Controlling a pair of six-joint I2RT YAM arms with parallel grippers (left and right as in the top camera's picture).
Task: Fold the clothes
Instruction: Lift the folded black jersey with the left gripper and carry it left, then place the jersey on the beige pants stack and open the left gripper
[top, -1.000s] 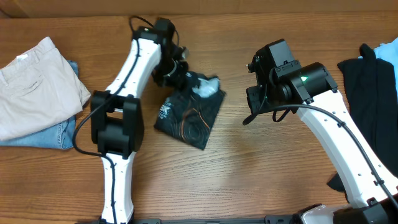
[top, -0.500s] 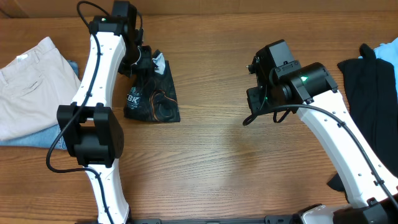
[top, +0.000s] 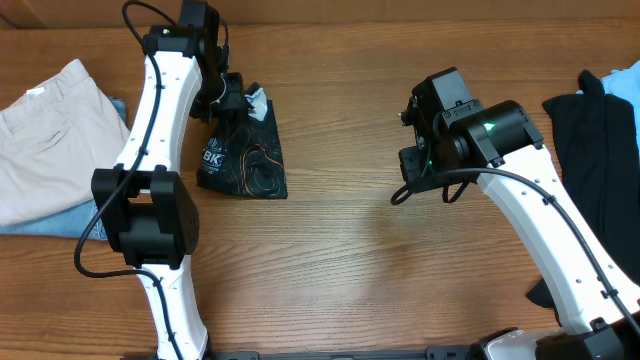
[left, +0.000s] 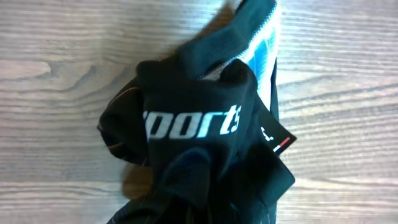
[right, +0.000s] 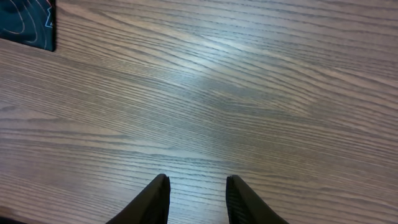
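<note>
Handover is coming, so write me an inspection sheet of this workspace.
Surface: wooden table, no spills or marks seen.
Job's things: jersey, black with orange lines, bunched up, hanging from the left gripper.
Clutter: beige trousers lying on blue jeans at the left edge; black garments at the right edge.
Grippers: left gripper at the jersey's top edge, fingers hidden under bunched fabric, apparently pinching it; right gripper open over bare wood, holding nothing.
Cables: left arm's cable and right arm's cable hang in loops, apart from the jersey.
Surroundings: nothing seen.
</note>
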